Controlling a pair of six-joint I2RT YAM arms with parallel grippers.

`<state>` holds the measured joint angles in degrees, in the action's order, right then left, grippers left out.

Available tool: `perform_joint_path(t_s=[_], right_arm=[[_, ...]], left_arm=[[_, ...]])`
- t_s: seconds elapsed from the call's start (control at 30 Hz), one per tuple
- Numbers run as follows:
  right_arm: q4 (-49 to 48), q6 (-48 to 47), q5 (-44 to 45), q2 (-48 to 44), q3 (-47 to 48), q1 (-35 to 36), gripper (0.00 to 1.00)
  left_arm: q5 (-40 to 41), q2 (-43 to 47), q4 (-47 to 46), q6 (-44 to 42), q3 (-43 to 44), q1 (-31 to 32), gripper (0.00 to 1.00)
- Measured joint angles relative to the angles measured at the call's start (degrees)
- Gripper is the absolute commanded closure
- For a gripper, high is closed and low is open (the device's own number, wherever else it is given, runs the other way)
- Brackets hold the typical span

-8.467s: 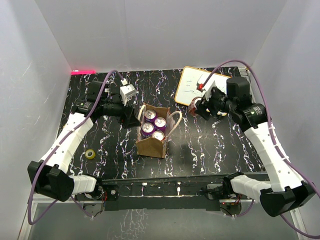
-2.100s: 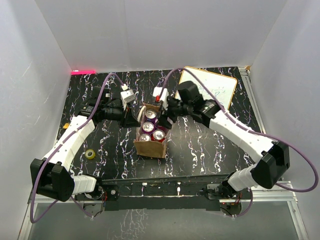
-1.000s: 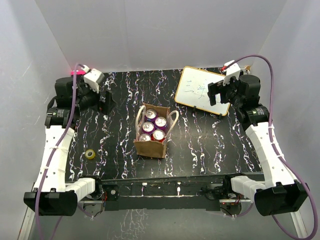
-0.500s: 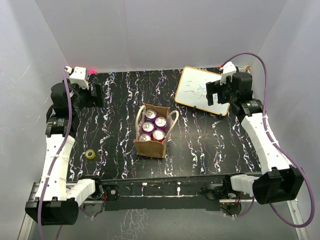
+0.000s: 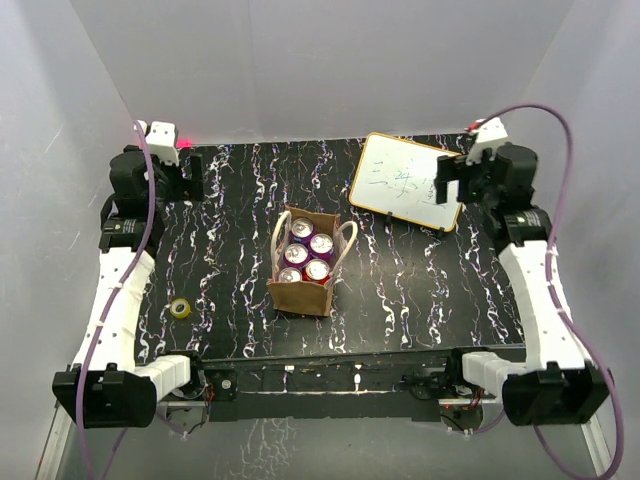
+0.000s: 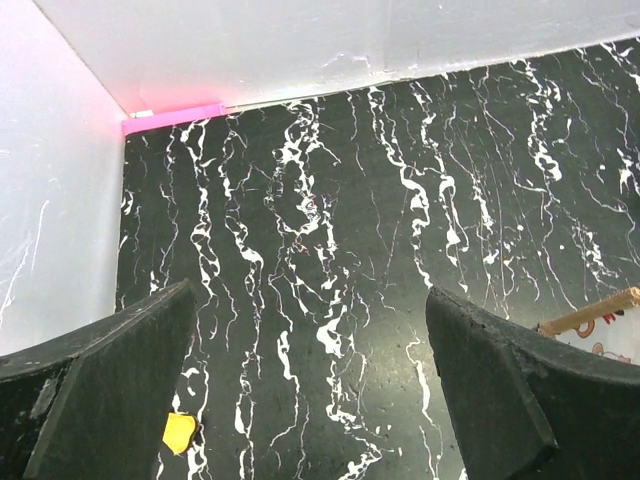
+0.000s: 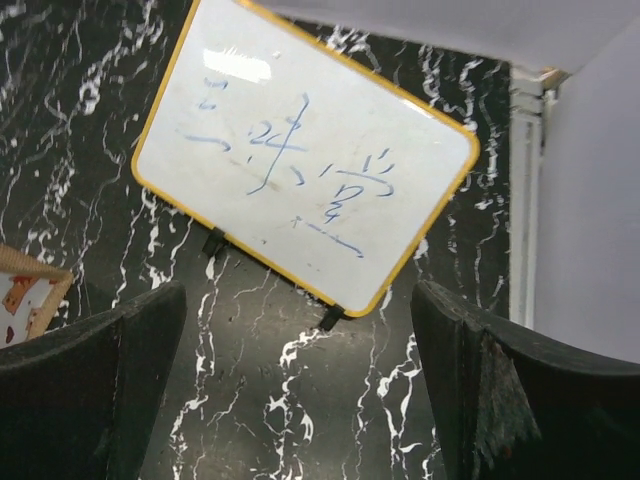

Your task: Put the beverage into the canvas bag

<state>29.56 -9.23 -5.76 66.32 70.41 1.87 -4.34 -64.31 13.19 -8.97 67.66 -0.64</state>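
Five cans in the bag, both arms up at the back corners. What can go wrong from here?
1. The canvas bag stands free with its pale handles looped outward; an arm passing low might snag one and tip the five cans.
2. The right gripper, open, hangs over the whiteboard; a straight drop would likely strike it.
3. The bag looks full, so a sixth can probably would not fit.

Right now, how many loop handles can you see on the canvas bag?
2. The left handle loops off the left rim of the canvas bag, and the right handle off its right rim. Neither is hidden.
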Motion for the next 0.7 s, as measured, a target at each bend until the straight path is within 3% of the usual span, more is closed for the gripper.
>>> perform_joint_path(t_s=[0.2, 0.43, 0.7], right_arm=[[-1.4, 1.5, -3.6, -11.4, -2.9, -8.8, 0.01], [-1.6, 0.3, -5.1, -15.8, -2.9, -9.9, 0.01], [0.3, 0.0, -7.0, -15.7, -3.2, -10.3, 0.01]], left_arm=[[1.6, 0.9, 0.2, 3.8, 0.2, -1.4, 0.03], [1.5, 2.0, 1.2, 6.9, 0.3, -2.8, 0.03], [-8.9, 2.1, 6.4, 5.6, 4.0, -3.3, 0.03]])
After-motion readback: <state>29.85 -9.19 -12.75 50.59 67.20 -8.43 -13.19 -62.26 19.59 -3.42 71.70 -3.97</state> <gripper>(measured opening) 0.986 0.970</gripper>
